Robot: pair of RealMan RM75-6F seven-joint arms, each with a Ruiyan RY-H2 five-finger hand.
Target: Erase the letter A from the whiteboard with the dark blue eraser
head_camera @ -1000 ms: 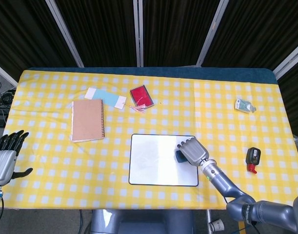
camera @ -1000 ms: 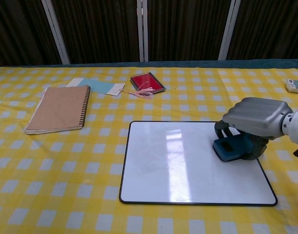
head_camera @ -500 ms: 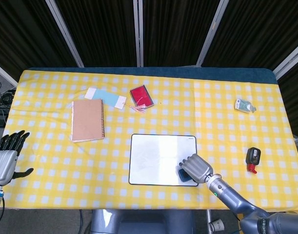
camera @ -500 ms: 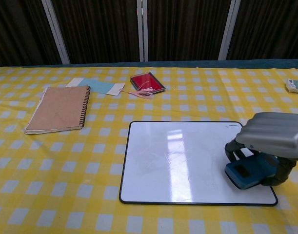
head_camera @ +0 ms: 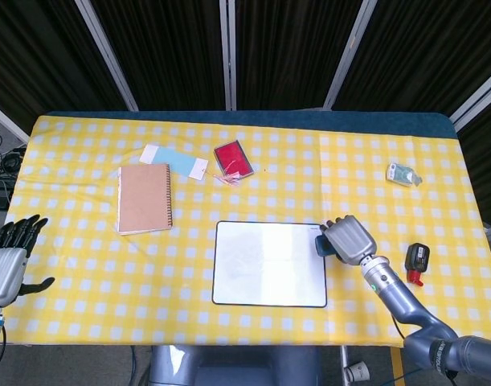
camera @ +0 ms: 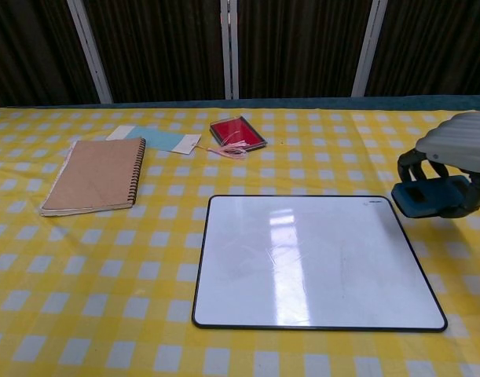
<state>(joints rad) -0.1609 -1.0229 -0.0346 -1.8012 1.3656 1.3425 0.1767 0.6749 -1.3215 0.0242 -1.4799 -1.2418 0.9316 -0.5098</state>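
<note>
The whiteboard (head_camera: 268,264) (camera: 314,261) lies flat at the table's front centre, its white surface showing only glare and a small printed logo at the far right corner. My right hand (head_camera: 349,239) (camera: 457,163) grips the dark blue eraser (head_camera: 323,244) (camera: 424,196) just past the board's right edge, near its far right corner, lifted a little off the cloth. My left hand (head_camera: 7,261) hangs off the table's left front corner with fingers apart and nothing in it; the chest view does not show it.
A brown spiral notebook (head_camera: 145,197) (camera: 93,173) lies at left, with a light blue paper (head_camera: 174,162) and a red booklet (head_camera: 234,157) (camera: 237,132) behind the board. A black and red device (head_camera: 416,262) sits right of my right hand. A small packet (head_camera: 403,174) lies far right.
My right hand carried the eraser down the board's right side to its near right corner, then back up and off the board past its far right corner. The left hand stayed put.
</note>
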